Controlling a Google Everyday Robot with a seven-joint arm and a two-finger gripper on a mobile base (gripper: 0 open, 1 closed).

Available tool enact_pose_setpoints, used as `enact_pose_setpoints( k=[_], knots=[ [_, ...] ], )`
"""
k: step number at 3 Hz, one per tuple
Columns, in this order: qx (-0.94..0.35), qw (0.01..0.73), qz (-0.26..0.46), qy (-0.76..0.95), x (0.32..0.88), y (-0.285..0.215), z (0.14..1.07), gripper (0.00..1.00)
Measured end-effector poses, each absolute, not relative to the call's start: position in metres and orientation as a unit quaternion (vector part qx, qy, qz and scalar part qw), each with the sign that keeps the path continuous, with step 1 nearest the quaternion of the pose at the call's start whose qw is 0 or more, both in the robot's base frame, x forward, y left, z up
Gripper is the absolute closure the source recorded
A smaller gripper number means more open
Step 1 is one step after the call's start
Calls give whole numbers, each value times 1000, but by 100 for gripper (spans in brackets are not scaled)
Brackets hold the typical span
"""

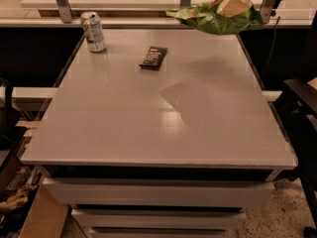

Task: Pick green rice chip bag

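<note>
The green rice chip bag point(210, 20) hangs in the air above the far right part of the grey table point(163, 113), clear of its surface. My gripper point(233, 5) comes down from the top right edge of the camera view and is shut on the top of the bag. The bag droops to the left and right of the grip. Most of the arm is out of view above.
A green-and-white drink can point(93, 31) stands at the table's far left corner. A small black bar wrapper point(153, 57) lies flat in the far middle. A dark chair point(302, 108) stands to the right of the table. Drawers point(148, 195) sit under the tabletop.
</note>
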State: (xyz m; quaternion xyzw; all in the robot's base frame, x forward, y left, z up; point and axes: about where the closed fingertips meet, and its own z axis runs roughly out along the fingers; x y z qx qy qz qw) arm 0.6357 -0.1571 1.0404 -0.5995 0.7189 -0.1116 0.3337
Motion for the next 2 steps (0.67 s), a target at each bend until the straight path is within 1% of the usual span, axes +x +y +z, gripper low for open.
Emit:
enact_pose_setpoints(
  k=[2],
  knots=[
    [-615, 337, -94, 706, 634, -150, 1039, 100]
  ],
)
